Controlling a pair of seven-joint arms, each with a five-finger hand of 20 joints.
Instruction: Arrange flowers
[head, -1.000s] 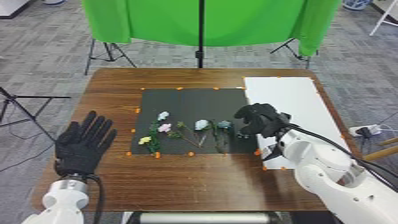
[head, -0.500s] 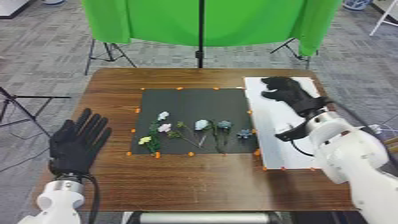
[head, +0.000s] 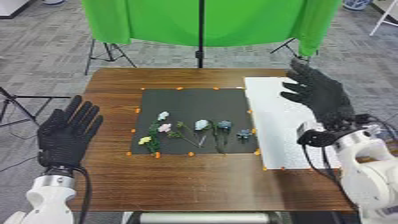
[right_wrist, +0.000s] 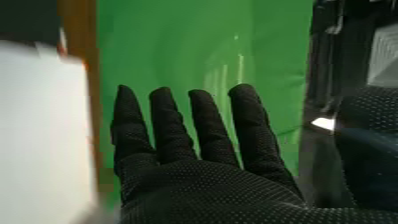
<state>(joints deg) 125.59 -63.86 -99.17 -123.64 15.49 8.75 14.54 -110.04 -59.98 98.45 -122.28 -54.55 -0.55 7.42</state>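
Note:
In the head view my left hand is open, fingers straight, over the table's left edge. My right hand stands open and empty above the white board's right side. The right wrist view has the right hand with straight, spread fingers. On the dark mat several flowers lie in a row: a yellow one, a pink one, a white one, a larger white one, a blue-grey one and another blue-grey one near the mat's right edge.
The white board lies right of the mat, with orange marks along the edges. Brown table surrounds both. Behind the table hangs a green cloth on a black stand.
My right hand has moved off the mat's right side, away to the right, and its fingers have straightened. The rightmost blue-grey flower has come into sight. My left hand has shifted slightly left.

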